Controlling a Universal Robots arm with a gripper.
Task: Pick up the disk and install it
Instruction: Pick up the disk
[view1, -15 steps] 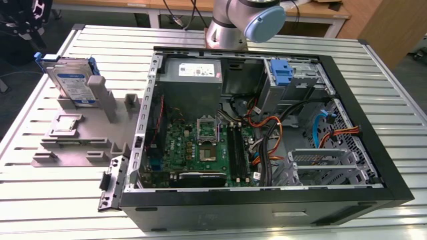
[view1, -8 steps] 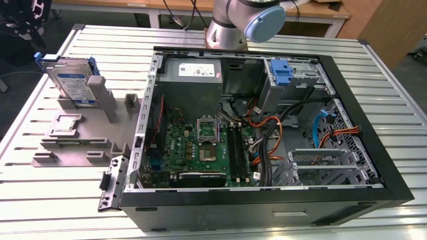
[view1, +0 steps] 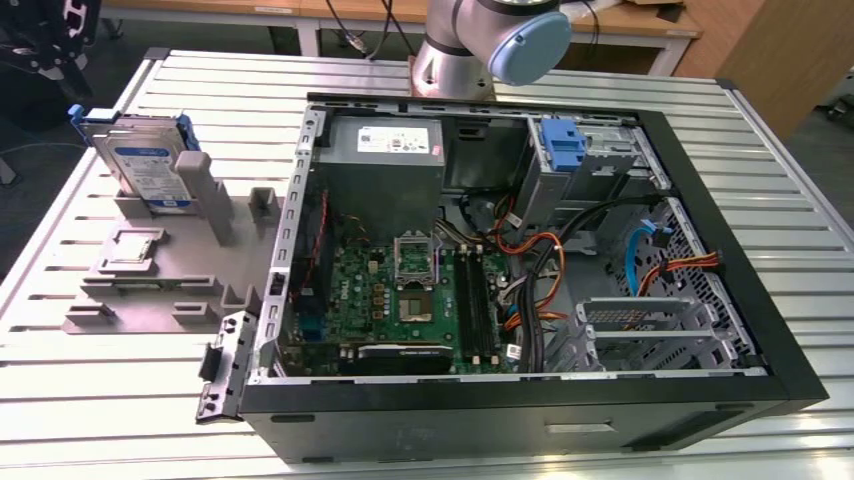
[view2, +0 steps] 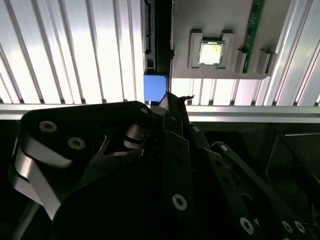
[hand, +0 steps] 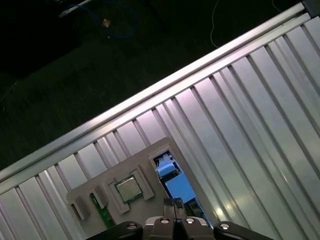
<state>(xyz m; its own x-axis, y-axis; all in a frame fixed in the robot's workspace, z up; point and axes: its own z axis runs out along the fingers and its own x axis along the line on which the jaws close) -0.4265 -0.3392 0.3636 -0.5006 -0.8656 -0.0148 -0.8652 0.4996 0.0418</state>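
The disk (view1: 144, 165) stands on edge in a slot of the grey fixture (view1: 160, 290), on the table at the exterior view's left; it is silver-grey with a blue-and-white label and blue rails. My gripper (view1: 51, 62) hangs above and behind it, at the far left corner of the exterior view. In the first wrist view the gripper (hand: 174, 202) is shut on nothing, its tips touching, with the disk's blue top edge (hand: 175, 186) just beyond them and well below. In the second wrist view the gripper (view2: 174, 97) sits next to the disk's blue edge (view2: 155, 88).
An open computer case (view1: 534, 405) lies on the slatted metal table (view1: 801, 440), with a blue latch (view1: 566, 150) at its drive bay. The fixture also holds a processor chip (hand: 128, 188) and a green memory stick (hand: 102, 215). The table's edge (hand: 150, 92) runs close by.
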